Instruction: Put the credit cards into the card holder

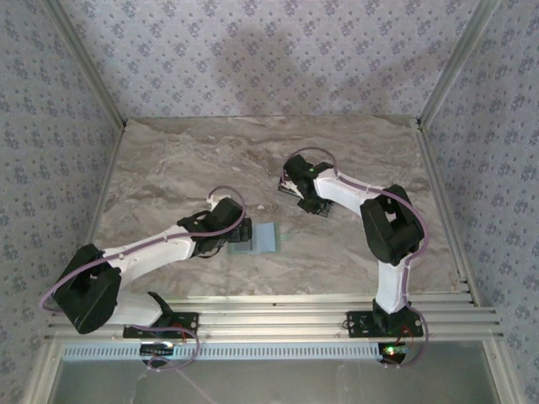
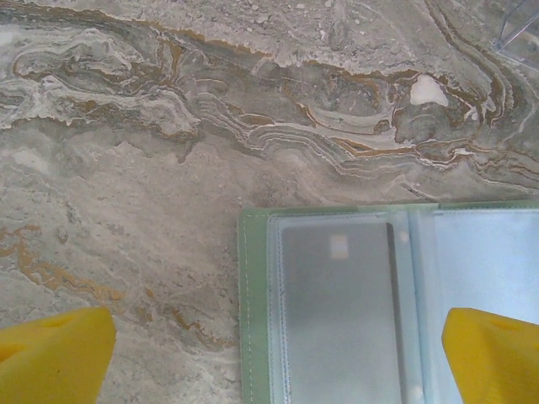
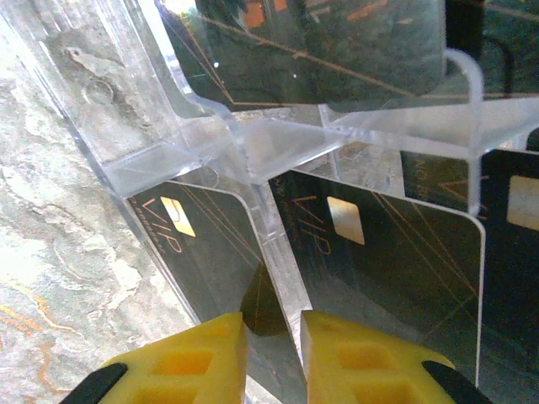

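Closest to the arm bases, the left gripper (image 2: 278,341) is hovering over the marble-patterned table (image 1: 160,168) with its yellow fingers (image 2: 52,358) spread wide and nothing between them, while the card holder (image 2: 249,320) is lying open and flat just beneath it, near the middle of the table on the near side; the holder's pale green border is framing clear plastic sleeves, and a grey panel with a small pale square is showing through the sleeve of its left half. Further out and to the right, a little apart from the holder, the right gripper (image 3: 271,324) is pointing down at a clear acrylic stand (image 3: 253,156) in which the credit cards (image 3: 396,261) are sitting, glossy black with gold chips and thin gold lines, two side by side in the lower compartments and another lying in the tier above. The right gripper's yellow fingers are sitting drawn close together, with a narrow gap in which a clear divider wall and a dark card corner are showing, and whether they are pinching a card cannot be told. Behind the table, patterned wallpaper (image 1: 269,59) is lining the back wall
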Available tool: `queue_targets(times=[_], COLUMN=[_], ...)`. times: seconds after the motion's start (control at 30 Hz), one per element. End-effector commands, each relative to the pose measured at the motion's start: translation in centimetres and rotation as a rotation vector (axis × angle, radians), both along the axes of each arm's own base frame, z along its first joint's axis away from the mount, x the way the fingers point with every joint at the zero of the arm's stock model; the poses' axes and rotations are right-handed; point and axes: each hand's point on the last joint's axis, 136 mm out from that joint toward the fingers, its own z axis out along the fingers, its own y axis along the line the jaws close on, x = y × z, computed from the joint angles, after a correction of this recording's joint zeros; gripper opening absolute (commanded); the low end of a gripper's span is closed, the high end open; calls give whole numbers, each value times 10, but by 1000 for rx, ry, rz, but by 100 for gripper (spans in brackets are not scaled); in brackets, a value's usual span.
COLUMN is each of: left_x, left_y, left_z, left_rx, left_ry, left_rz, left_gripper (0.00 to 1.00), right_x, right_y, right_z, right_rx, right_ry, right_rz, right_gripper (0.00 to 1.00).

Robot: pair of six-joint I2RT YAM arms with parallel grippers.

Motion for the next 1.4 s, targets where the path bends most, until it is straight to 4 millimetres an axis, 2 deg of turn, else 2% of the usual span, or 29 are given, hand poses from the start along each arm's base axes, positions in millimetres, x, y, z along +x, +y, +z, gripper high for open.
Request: queue_targets(times=[0.0,0.87,1.0,1.27,1.37], left_x=[0,1,1,1,0], left_y=[0,-1,-1,-2,-2], left_z=[0,-2,-3,-3,-2], left_rx=[-20,-26,-26,-28,-31], left_ry=[-2,4,4,5,5], left_rz=[12,11,11,9,8], left_gripper=[100,100,100,100,100], right_x=[-3,-2,-2,-3,-3], right_y=[2,-3,-4,-3,0], right_z=[11,18,19,24,28], right_rx=[30,22,20,28,45], right_ry=[9,-1,-2,-5,-6], right_rz=[8,3,2,9,19], right_gripper=[25,26,24,12,11])
